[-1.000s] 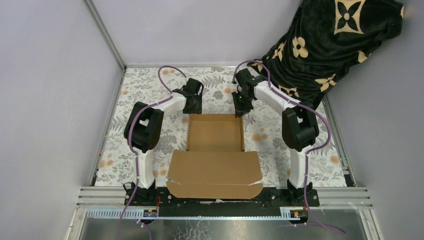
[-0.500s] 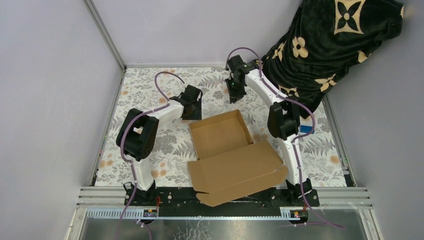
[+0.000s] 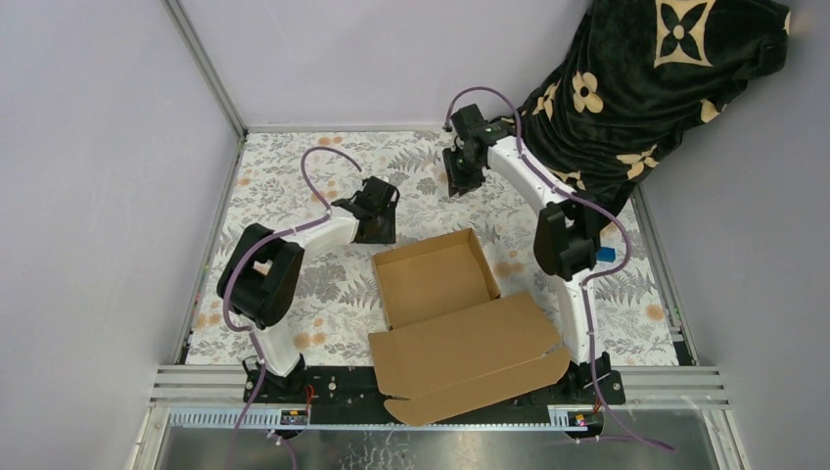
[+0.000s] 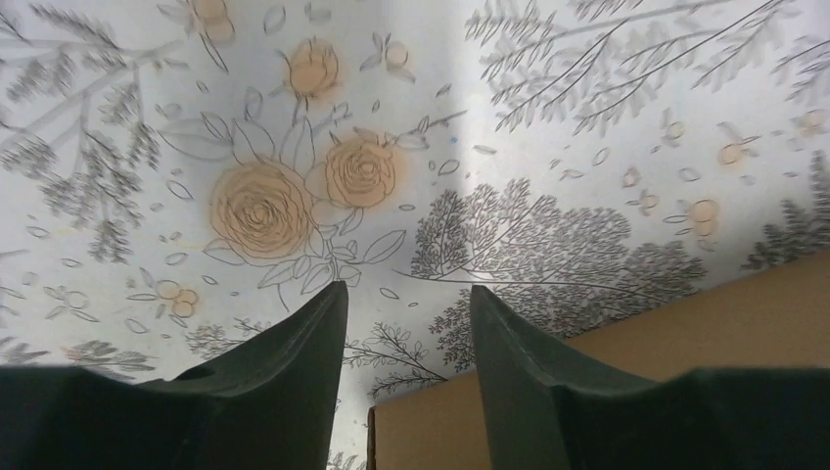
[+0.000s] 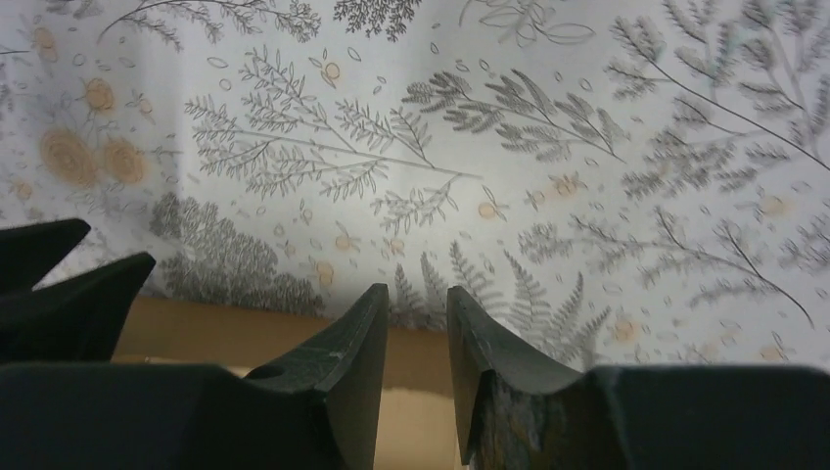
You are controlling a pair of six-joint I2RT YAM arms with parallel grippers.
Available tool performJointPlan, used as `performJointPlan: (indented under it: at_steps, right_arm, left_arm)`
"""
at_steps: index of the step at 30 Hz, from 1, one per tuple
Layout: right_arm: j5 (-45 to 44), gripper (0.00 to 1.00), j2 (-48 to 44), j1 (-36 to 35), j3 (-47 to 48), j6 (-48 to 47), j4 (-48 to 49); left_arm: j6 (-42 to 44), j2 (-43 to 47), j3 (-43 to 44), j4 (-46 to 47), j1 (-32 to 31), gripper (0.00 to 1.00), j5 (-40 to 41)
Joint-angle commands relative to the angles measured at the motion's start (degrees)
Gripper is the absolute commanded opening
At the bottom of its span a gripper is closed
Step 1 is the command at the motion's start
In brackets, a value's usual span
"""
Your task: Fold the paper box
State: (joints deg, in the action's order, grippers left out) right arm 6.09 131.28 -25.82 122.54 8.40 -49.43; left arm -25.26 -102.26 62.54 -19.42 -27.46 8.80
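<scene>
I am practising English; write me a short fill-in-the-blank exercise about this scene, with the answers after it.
1. The lid of the paper box lies ____, not closed.
2. The left gripper holds ____ between its fingers.
3. The small object beside the right arm is ____ in colour.
Missing words: open; nothing; blue.

Floral tablecloth (image 3: 294,176), dark flowered blanket (image 3: 646,88), small blue object (image 3: 607,254).
</scene>
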Motion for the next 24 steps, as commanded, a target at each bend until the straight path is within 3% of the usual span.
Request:
performJointPlan:
  at_steps: [1,4,11,24]
  right_arm:
    - [0.4,0.37,-11.6,2.4,-4.1,0.9,5.0]
    - [1.5,0.37,-13.4,3.5,-6.0,1.7,4.7]
    - [3.5,0.37,-20.4,6.5,-16.2,3.7,6.8]
    - [7.7,0.39,-36.2,13.3,-32.4,4.5,9.1]
  left_arm:
    - [3.2,4.0,6.7,-1.3,-0.1,0.58,2.4]
    - [7.6,5.2,9.9,-1.7,-0.1,0.59,-1.5]
    - [14.8,7.2,7.2,3.7,-0.8,0.61,-17.7]
    - [20.2,-0.1,11.2,0.6,-4.7,0.62,-20.6]
